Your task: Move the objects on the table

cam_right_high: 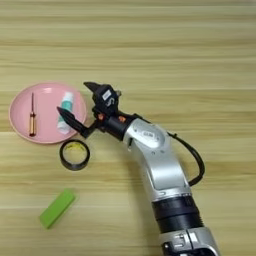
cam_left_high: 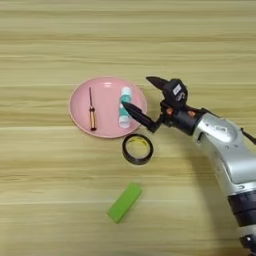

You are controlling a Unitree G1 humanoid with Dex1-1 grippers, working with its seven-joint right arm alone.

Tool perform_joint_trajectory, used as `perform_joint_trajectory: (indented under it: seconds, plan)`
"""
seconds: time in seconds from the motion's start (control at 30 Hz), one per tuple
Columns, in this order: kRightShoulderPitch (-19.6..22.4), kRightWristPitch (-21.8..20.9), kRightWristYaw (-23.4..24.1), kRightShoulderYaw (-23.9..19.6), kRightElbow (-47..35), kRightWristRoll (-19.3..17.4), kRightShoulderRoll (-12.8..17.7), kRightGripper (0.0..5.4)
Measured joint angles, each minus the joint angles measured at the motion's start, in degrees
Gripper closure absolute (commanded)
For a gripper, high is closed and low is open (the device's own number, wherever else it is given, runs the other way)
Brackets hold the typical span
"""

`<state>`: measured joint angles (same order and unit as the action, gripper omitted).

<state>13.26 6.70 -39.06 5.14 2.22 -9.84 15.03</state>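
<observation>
On the pink round plate [cam_left_high: 107, 106], at its right side, lies the white-and-teal tube [cam_left_high: 124, 107], lengthwise toward twelve o'clock; the thin orange-handled screwdriver [cam_left_high: 92, 111] lies parallel on the plate's left half. At three o'clock from the tube, over the plate's right rim, hangs the right gripper [cam_left_high: 136, 94], its two black fingers [cam_left_high: 137, 114] spread wide and holding nothing; the lower finger's tip is above the tube, not touching it. At five o'clock from the plate, just off its rim, sits the black tape ring with yellow inside [cam_left_high: 137, 148]. At six o'clock from the ring, apart, lies the flat green rectangular block [cam_left_high: 124, 202], tilted. All rest on the wide light wooden table [cam_left_high: 50, 200] with horizontal plank grain; the silver forearm [cam_right_high: 155, 155] enters from the bottom
</observation>
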Motion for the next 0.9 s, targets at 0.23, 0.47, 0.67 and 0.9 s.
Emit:
perform_joint_trajectory:
  seconds: [0.23, 0.47, 0.67, 0.9]
  plan:
    - [0.5, 1.8, 1.5, 1.3, 0.0, 1.4, -0.6, 0.05]
    - [1.8, 5.5, 4.0, 2.3, 0.7, 3.8, -1.5, 0.05]
    - [2.0, 7.5, 5.0, 3.3, 0.5, 4.4, -2.2, 0.05]
    - [2.1, 11.3, 6.6, 4.5, -0.2, 6.6, -2.6, 0.05]
